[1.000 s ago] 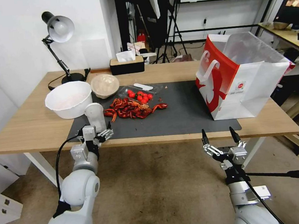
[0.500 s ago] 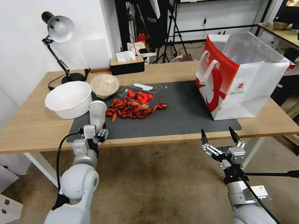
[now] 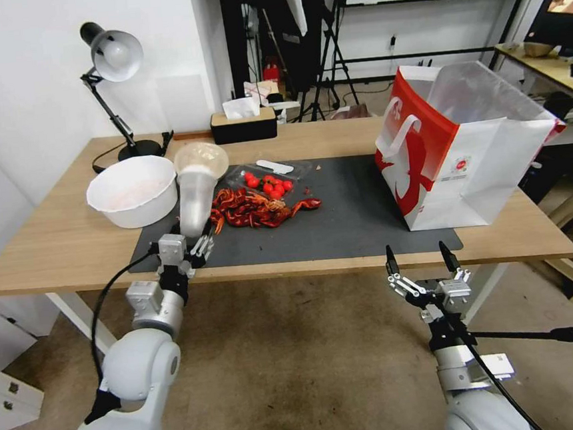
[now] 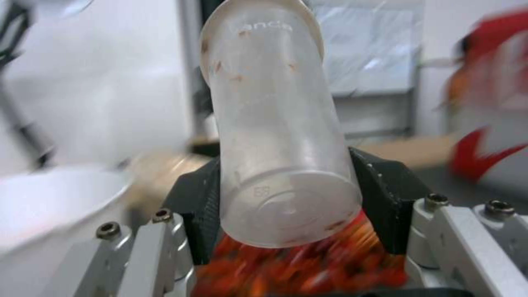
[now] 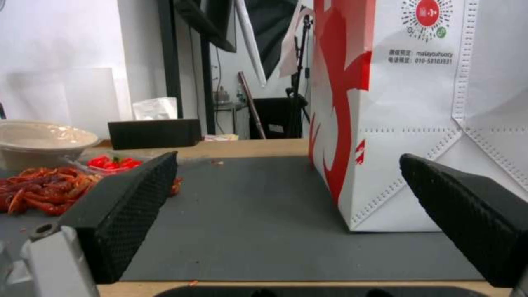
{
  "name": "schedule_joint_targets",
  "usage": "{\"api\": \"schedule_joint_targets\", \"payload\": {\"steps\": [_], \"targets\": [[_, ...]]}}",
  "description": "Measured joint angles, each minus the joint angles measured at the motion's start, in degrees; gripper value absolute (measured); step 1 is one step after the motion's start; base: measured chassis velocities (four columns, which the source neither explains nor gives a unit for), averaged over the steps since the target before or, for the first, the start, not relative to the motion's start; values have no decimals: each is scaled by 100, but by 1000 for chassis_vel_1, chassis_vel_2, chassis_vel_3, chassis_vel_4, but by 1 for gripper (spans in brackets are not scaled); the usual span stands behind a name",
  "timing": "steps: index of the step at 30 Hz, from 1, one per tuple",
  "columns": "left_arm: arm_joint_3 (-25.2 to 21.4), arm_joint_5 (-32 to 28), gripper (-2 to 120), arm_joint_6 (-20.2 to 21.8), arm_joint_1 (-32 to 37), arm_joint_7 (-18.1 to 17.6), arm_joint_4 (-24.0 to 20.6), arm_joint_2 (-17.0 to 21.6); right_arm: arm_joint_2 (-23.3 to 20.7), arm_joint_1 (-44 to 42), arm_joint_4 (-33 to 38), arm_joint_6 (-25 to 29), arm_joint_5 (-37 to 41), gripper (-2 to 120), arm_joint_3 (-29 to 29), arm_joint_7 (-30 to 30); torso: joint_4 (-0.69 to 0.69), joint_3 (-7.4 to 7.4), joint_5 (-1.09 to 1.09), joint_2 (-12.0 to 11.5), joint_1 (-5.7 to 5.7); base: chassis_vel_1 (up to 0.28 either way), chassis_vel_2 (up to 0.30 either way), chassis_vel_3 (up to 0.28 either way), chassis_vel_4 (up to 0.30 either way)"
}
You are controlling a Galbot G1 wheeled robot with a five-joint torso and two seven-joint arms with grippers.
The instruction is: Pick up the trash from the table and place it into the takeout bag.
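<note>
A translucent plastic cup is gripped near its base by the left gripper and held tilted above the near left corner of the dark mat; reddish specks are seen on its inner wall. A white bowl and a beige bowl stand at the left. Red tomatoes are held in a clear tray behind a pile of crayfish shells. The takeout bag stands open on the table at the right. The right gripper is kept spread wide, holding nothing, just before the table's near edge. A desk lamp and a tissue box are set at the back.
</note>
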Motion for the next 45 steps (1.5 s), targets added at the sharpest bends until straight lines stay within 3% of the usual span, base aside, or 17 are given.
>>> {"api": "schedule_joint_targets", "payload": {"steps": [1,4,5,7,11,15,19,22,23,25,26,31,33,34,37,42,45], "targets": [[0,0,52,0,0,0,0,0,0,0,0,0,0,100,0,0,0,0,0,0,0,0,0,0,0],[255,-771,52,-572,-290,635,218,572,11,-28,0,12,-22,100,-5,-1,-1,0,-1,0,0,0,0,0,0],[255,-771,52,-572,-290,635,218,572,11,-28,0,12,-22,100,-5,-1,-1,0,-1,0,0,0,0,0,0],[442,-1164,52,-792,-603,1004,406,980,17,-38,-2,13,-37,100,-4,-2,-1,0,-2,0,0,0,0,0,0],[786,-1708,52,-901,-1220,1315,660,1479,25,-37,-36,13,-61,100,4,-2,-1,0,-1,0,0,0,0,0,0],[1312,-2241,52,-947,-1932,1428,915,1830,41,3,-90,9,-74,100,8,-2,0,0,0,0,0,0,0,0,0],[1714,-2454,52,-953,-2405,1437,1106,1926,46,46,-130,-1,-75,100,9,0,0,1,0,0,0,0,0,0,0],[2581,-2680,52,-944,-3309,1401,1449,1922,40,131,-192,-29,-75,100,15,9,-2,1,-1,0,0,0,0,0,0],[2581,-2680,52,-944,-3309,1401,1449,1922,40,131,-192,-29,-75,100,15,9,-2,1,-1,0,0,0,0,0,0],[3112,-2810,52,-917,-3923,1329,1684,1840,34,187,-238,-48,-75,100,17,16,0,1,1,0,0,0,0,0,0],[3112,-2810,52,-917,-3923,1329,1684,1840,34,187,-238,-48,-75,100,17,16,0,1,1,0,0,0,0,0,0],[3971,-3112,52,-788,-5029,1101,2106,1514,35,240,-319,-55,-75,100,16,16,2,1,-3,-1,1,0,0,0,0],[4640,-3394,52,-689,-5861,862,2315,1173,49,253,-373,-53,-79,100,16,11,-1,0,7,0,1,0,0,0,0],[4640,-3394,52,-689,-5861,862,2315,1173,49,253,-373,-53,-79,100,16,11,-1,0,7,0,1,0,0,0,0],[5366,-3673,52,-636,-6668,687,2665,628,69,257,-414,-40,-85,100,30,12,-1,1,5,-1,1,0,0,0,0],[5786,-3805,52,-627,-7213,665,3079,81,79,258,-426,-25,-87,100,65,14,-4,1,2,-1,1,0,0,0,0],[6049,-3849,52,-633,-7602,669,3585,-381,77,268,-428,-9,-85,100,80,17,-1,0,0,-1,0,0,0,0,0]]}}
